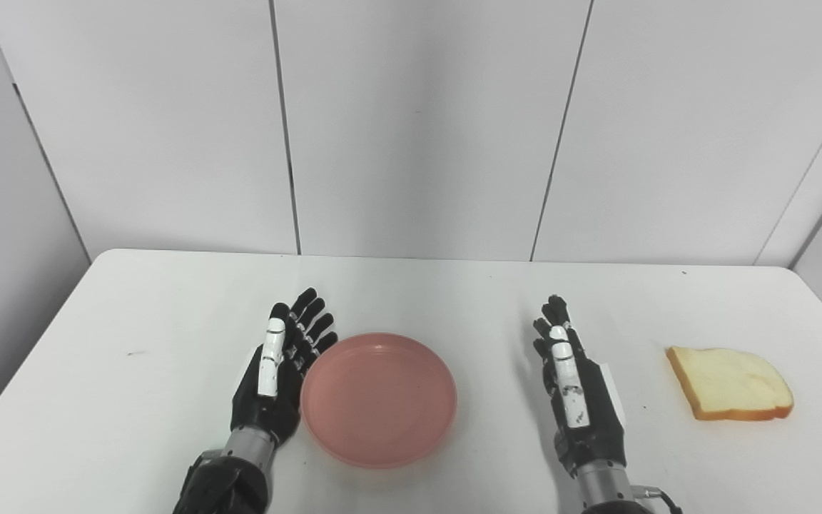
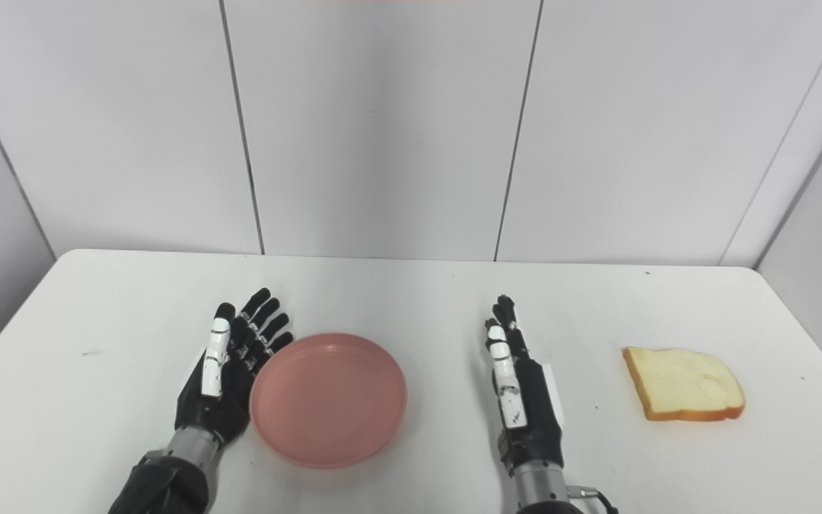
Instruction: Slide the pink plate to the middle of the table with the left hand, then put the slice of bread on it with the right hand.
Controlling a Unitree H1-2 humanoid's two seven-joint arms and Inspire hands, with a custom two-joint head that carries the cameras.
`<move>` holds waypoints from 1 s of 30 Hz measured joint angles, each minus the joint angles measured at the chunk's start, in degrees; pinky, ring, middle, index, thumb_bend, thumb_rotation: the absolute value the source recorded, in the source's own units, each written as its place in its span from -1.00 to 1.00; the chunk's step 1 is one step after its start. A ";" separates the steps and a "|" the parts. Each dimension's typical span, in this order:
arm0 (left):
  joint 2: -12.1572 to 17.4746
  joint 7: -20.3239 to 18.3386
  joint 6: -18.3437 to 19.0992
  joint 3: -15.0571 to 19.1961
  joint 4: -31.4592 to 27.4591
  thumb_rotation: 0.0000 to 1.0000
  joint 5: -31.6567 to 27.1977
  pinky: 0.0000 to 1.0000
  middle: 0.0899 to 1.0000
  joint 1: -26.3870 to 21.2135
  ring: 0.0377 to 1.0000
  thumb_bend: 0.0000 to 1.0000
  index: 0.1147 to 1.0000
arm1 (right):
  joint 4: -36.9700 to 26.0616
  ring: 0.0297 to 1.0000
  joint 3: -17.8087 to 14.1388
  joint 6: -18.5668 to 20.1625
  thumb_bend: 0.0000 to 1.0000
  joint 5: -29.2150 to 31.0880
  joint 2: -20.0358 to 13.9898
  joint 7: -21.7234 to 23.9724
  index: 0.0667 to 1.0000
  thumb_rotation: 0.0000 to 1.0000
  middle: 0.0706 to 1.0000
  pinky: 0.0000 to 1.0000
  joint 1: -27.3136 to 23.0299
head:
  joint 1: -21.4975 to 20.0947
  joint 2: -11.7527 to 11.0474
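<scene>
The pink plate (image 1: 379,398) lies empty on the white table (image 1: 168,307), near the front and a little left of centre. My left hand (image 1: 279,371) is open, fingers straight, its palm side against the plate's left rim. My right hand (image 1: 575,389) is open and empty, standing edge-up to the right of the plate with a gap between them. The slice of bread (image 1: 730,383) lies flat on the table at the right, well apart from my right hand. It also shows in the right eye view (image 2: 683,385).
The table's back edge meets a white panelled wall (image 1: 418,128). The table's left and right edges are in view. Nothing else stands on the table.
</scene>
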 measured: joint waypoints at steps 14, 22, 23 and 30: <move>-3.94 0.57 -2.23 -2.57 -1.20 0.90 3.03 0.89 0.91 2.24 0.87 0.36 0.83 | 0.25 0.96 -0.03 -0.01 0.18 0.09 -0.07 0.05 0.95 0.80 0.97 1.00 0.02 | 0.35 -0.88; -5.48 1.26 -2.65 -4.38 -1.79 0.84 4.72 0.91 0.93 3.23 0.91 0.40 0.81 | 0.39 0.96 -0.38 -0.02 0.21 0.28 -0.11 0.05 0.95 0.78 0.96 1.00 0.02 | 0.44 -0.97; -5.63 1.26 -2.85 -4.53 -1.69 0.84 5.01 0.91 0.93 3.23 0.91 0.40 0.81 | 0.40 0.96 -0.39 -0.02 0.21 0.28 -0.12 0.06 0.95 0.78 0.96 1.00 0.02 | 0.44 -0.97; -5.98 1.23 -5.78 -4.68 -0.50 0.79 5.41 0.88 0.92 2.92 0.90 0.43 0.80 | 0.52 0.93 -0.75 -0.03 0.21 0.60 -0.32 0.05 0.94 0.78 0.95 1.00 0.02 | -1.31 -1.93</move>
